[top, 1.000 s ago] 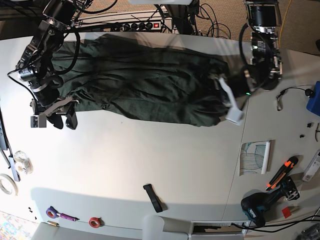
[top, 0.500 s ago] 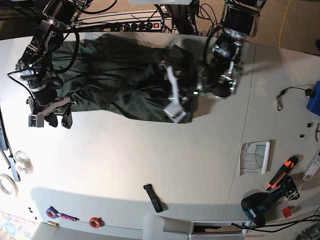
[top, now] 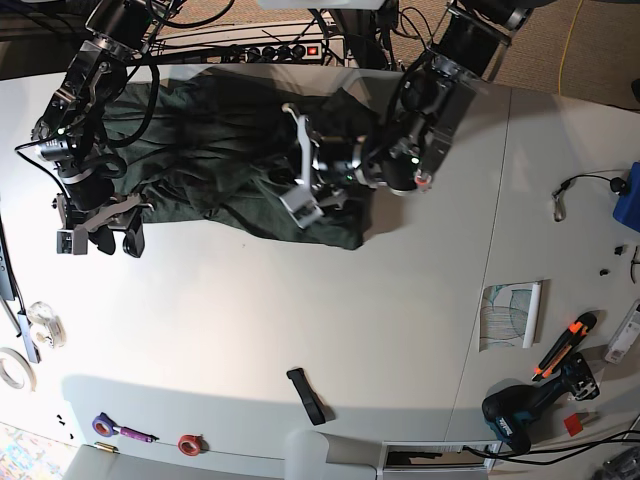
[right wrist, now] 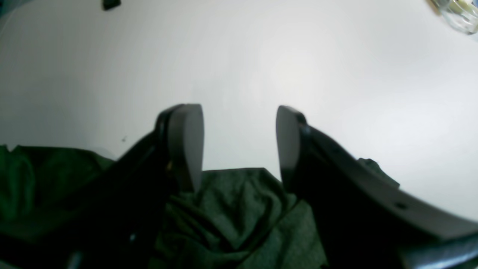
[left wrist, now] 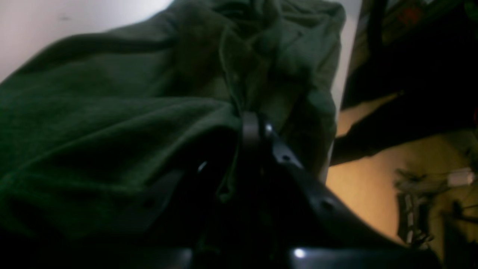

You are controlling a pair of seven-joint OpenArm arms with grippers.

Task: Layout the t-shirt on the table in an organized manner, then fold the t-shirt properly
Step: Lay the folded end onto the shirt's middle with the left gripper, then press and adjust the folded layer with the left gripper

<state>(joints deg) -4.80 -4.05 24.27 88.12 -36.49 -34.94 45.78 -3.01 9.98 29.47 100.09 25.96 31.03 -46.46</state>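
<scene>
T-shirt point(top: 210, 150) lies bunched along the far edge of the bench point(top: 300, 320), toward the right arm's corner. Left gripper point(left wrist: 251, 127) has its jaws clamped on a fold, arm stretched across the cloth, apparently to double it over. Right gripper point(right wrist: 237, 123) hangs at the opposite end, jaws wide apart and empty.

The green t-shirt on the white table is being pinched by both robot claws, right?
Not quite. Only the left gripper is pinching the green t-shirt. The right gripper is open with nothing between its jaws, as the right wrist view shows. The t-shirt does lie on the white table.
</scene>
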